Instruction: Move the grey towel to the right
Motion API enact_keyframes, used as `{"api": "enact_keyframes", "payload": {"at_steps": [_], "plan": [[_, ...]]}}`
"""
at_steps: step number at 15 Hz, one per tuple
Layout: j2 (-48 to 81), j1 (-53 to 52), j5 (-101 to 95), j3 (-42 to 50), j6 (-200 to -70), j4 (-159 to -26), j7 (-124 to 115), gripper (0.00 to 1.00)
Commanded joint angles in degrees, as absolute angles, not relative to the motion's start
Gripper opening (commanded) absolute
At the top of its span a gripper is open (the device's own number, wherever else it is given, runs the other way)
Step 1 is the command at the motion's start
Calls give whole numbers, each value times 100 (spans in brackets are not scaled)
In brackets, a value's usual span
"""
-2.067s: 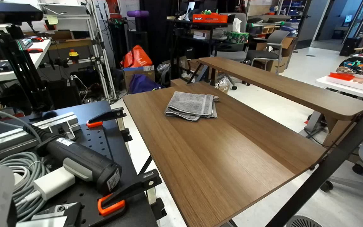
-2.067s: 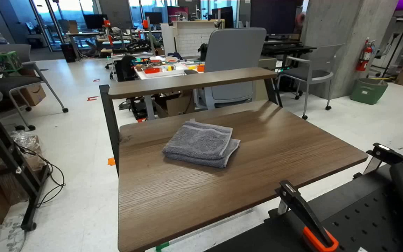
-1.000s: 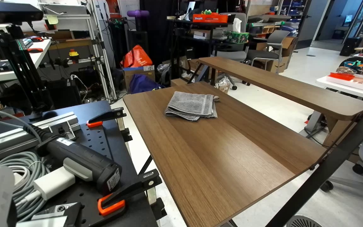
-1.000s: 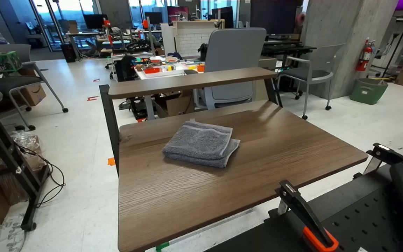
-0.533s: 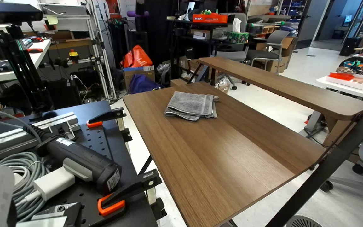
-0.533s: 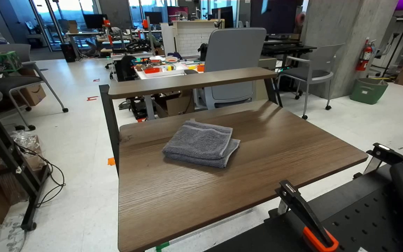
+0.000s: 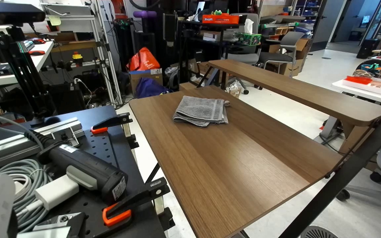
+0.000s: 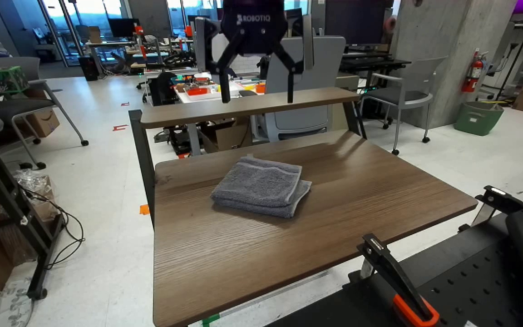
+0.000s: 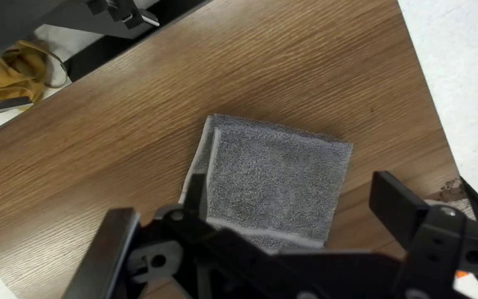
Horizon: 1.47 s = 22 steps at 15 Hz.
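The grey towel (image 7: 199,109) lies flat and folded on the brown wooden table, nearer the far end in that exterior view. It also shows in an exterior view (image 8: 261,186) and in the wrist view (image 9: 276,178). My gripper (image 8: 258,99) is open and empty, fingers pointing down, high above the table and apart from the towel. In the wrist view the spread fingers (image 9: 288,180) frame the towel, and the lower part of the towel is hidden behind the gripper. In an exterior view a dark part of the gripper (image 7: 170,28) shows at the top.
The brown table (image 7: 230,165) carries a raised shelf (image 8: 248,108) along its long side. A black bench (image 7: 98,152) with orange-tipped clamps (image 7: 117,213) adjoins the opposite side. A grey office chair (image 8: 304,81) stands behind the shelf.
My gripper has come down into view from above in both exterior views; half a second ago it showed in neither. The towel has not moved.
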<state>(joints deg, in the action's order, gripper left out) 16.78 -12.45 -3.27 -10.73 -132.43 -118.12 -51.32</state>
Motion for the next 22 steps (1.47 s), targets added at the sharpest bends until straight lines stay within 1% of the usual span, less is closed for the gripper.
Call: {"api": "enact_keyframes", "payload": {"at_steps": [1,5,13,22], "plan": [[2275,-1475,-439,-735,-13534,-11401,-5407,100],[2773,-1499,-277,-560,-13704,-11155,-5295,100],[4051,-1525,-28,-382,-13840,-10243,-5226,100],[5212,-1565,124,-262,-13631,-9176,-5173,100]]}}
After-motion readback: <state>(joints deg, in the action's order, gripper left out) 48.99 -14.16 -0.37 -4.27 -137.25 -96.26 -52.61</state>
